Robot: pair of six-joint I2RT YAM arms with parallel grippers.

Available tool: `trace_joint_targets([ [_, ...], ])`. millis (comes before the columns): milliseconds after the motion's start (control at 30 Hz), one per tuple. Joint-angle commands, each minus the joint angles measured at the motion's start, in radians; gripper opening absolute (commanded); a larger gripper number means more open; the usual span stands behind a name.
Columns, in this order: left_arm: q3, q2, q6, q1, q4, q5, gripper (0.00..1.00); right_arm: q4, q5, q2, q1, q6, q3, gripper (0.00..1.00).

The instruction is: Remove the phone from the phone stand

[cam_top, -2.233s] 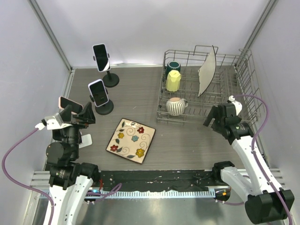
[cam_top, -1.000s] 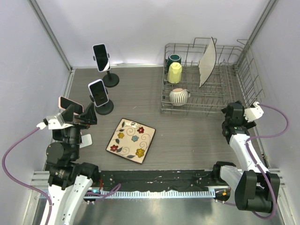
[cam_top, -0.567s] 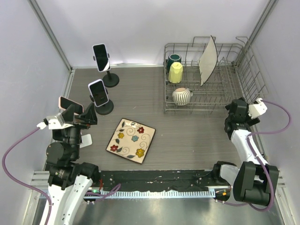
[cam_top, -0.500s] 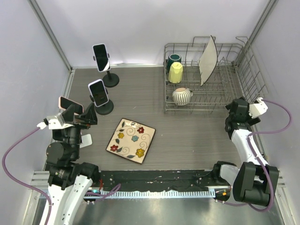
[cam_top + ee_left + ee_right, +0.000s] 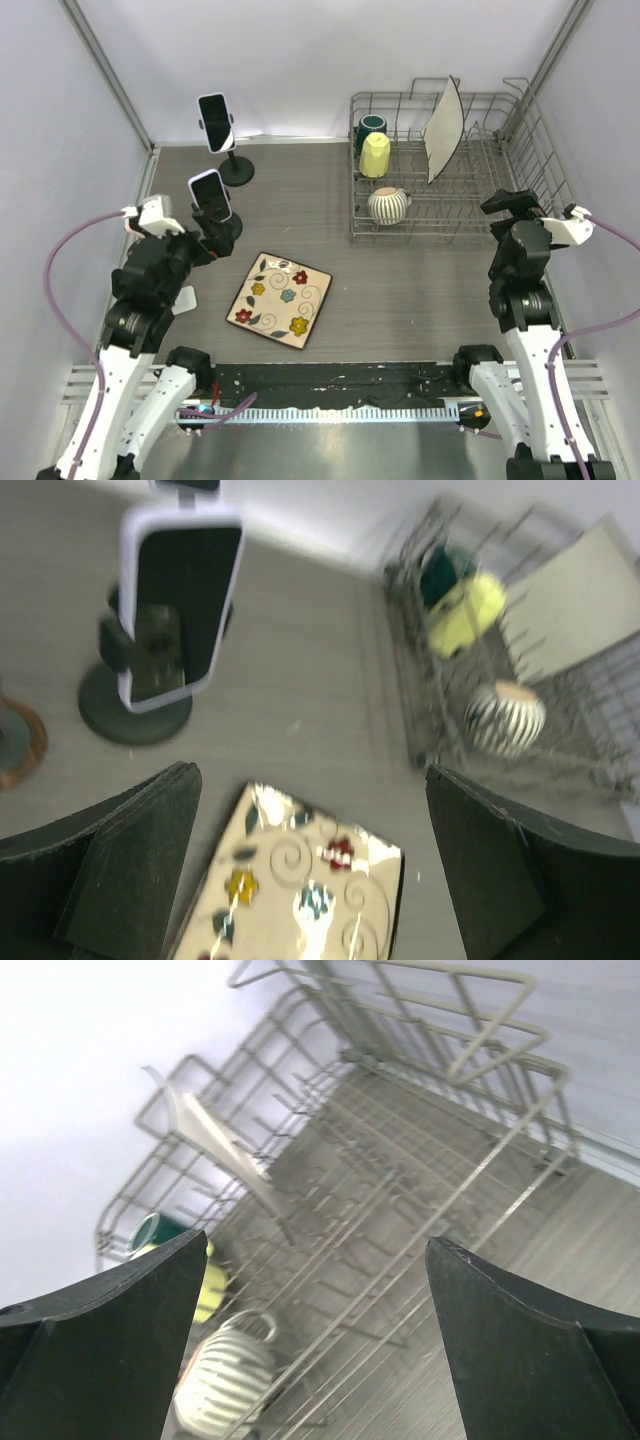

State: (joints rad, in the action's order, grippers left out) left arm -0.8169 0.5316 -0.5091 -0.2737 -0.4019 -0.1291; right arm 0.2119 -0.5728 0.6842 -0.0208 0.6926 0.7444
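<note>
Tabletop (image 5: 400, 290) holds floral plate (image 5: 279, 299) near phone stand (image 5: 222, 230)

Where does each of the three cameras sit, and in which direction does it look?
Top external: fixed above and behind the arms, looking down on the table; both arms show from their bases up.
Left wrist: on the left arm, looking between the open left gripper at the nearer phone and flowered plate.
Right wrist: on the right arm, looking between the open right gripper at the dish rack.
Shared: the striped mug shows in all three views.
</note>
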Motion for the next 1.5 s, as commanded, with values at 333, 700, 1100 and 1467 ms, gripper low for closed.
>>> trace_joint_targets([
  [333, -0.028, 0.153, -0.054, -0.153, -0.373, -0.039, 1.00, -0.059, 0.733, -0.037, 0.269, -0.410, 0.038, 0.96],
  [700, -0.045, -0.048, 0.170, -0.153, -0.158, -0.217, 1.00, 0.046, 0.679, 0.332, 0.739, -0.562, 0.210, 0.96],
  [1100, 0.153, -0.369, 0.284, -0.153, 0.086, -0.418, 1.00, 0.011, 0.521, 0.802, 1.168, -0.656, 0.384, 0.96],
  [1467, 0.160, -0.341, 0.313, -0.148, 0.066, -0.419, 1.00, 0.014, 0.553, 1.063, 1.279, -0.671, 0.467, 0.96],
])
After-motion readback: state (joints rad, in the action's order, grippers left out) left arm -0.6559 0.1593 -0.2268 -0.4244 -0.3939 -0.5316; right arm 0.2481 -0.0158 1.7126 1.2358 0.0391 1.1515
